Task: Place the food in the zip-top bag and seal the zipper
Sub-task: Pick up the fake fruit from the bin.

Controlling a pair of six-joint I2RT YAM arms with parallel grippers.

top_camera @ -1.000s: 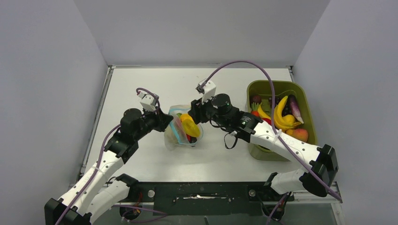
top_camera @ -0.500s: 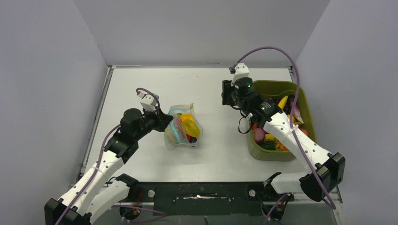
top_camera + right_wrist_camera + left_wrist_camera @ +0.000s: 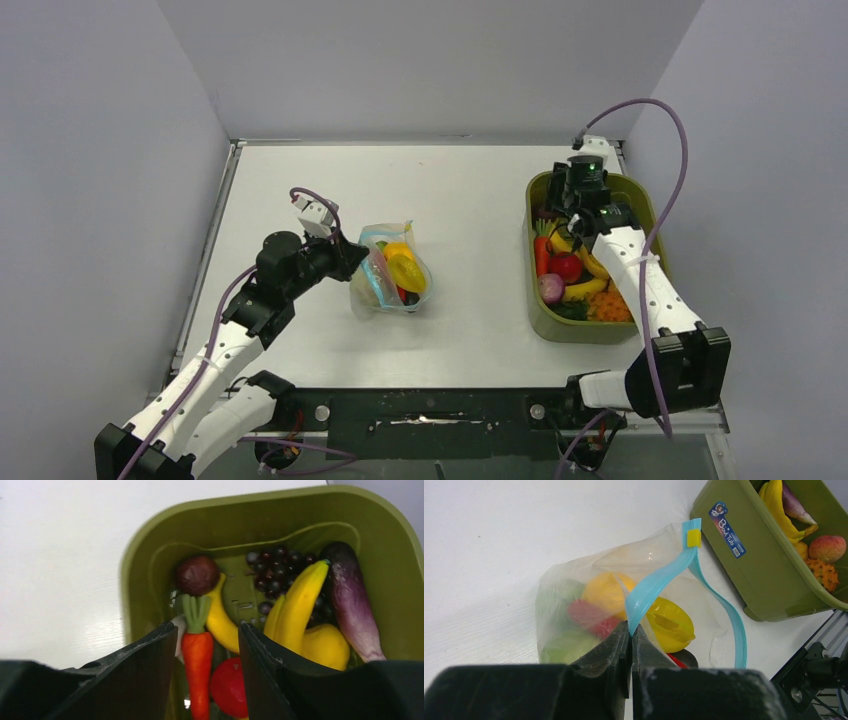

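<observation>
The clear zip-top bag (image 3: 372, 290) stands at mid-table with its mouth open, holding a yellow piece (image 3: 406, 268) and red and green food. My left gripper (image 3: 350, 262) is shut on the bag's blue-teal zipper (image 3: 659, 585) near the mouth's left end (image 3: 630, 630); the zipper's yellow end (image 3: 694, 538) points away. My right gripper (image 3: 556, 202) is open and empty, above the far end of the olive bin (image 3: 590, 330). Between its fingers (image 3: 206, 628) I see a carrot (image 3: 197, 660), a banana and a red round fruit (image 3: 230, 687).
The bin (image 3: 145, 570) also holds dark grapes (image 3: 277, 570) and a brown round fruit (image 3: 197, 575). It stands at the table's right edge, close to the right wall. The bin (image 3: 749, 565) shows beyond the bag in the left wrist view.
My right arm has swung from beside the bag's mouth to the right and back, over the bin. The left gripper and the bag have not moved.
</observation>
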